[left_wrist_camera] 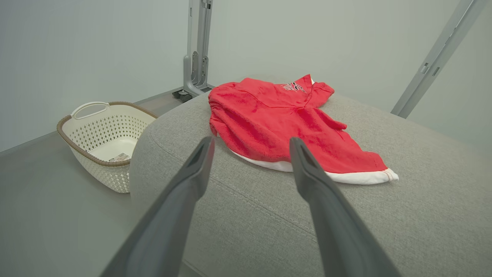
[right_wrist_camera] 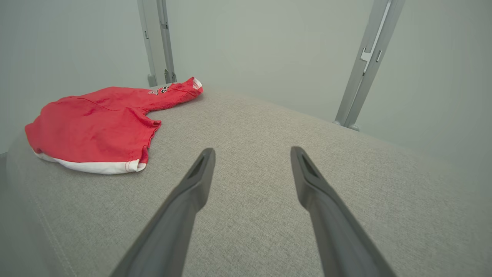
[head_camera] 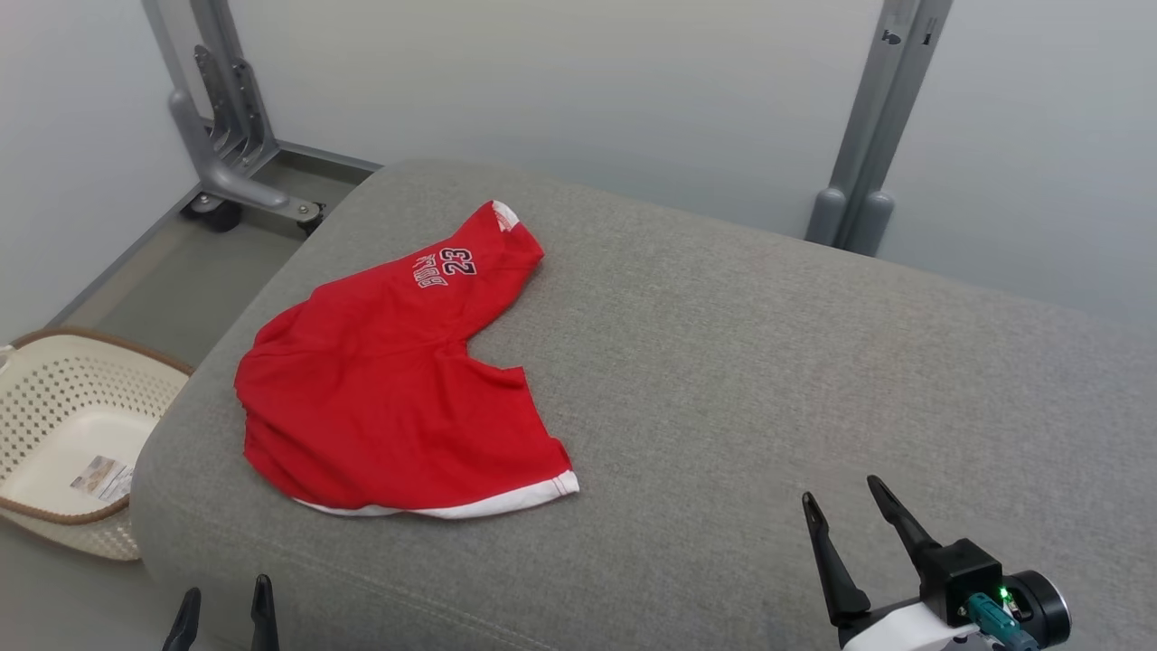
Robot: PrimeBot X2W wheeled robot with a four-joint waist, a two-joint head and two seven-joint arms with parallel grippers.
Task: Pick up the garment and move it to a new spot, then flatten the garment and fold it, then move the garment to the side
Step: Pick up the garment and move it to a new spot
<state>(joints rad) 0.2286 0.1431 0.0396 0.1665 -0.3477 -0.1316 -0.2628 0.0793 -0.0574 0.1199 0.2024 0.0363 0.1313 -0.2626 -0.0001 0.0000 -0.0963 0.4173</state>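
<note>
While both stand released and empty, the red garment (head_camera: 380, 398) lies on the grey cushion (head_camera: 768, 362) near the left gripper (head_camera: 226, 588), well apart from the right gripper (head_camera: 841, 489).

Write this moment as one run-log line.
stage: before pickup | garment: rumpled on cushion, untouched | left gripper: open | right gripper: open

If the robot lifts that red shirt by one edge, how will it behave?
Probably floppy: the red shirt lies in soft folds, so it should drape from wherever it is pinched. Likely light, being thin cloth. Pushed, it may bunch up on the textured grey cushion rather than slide.
</note>
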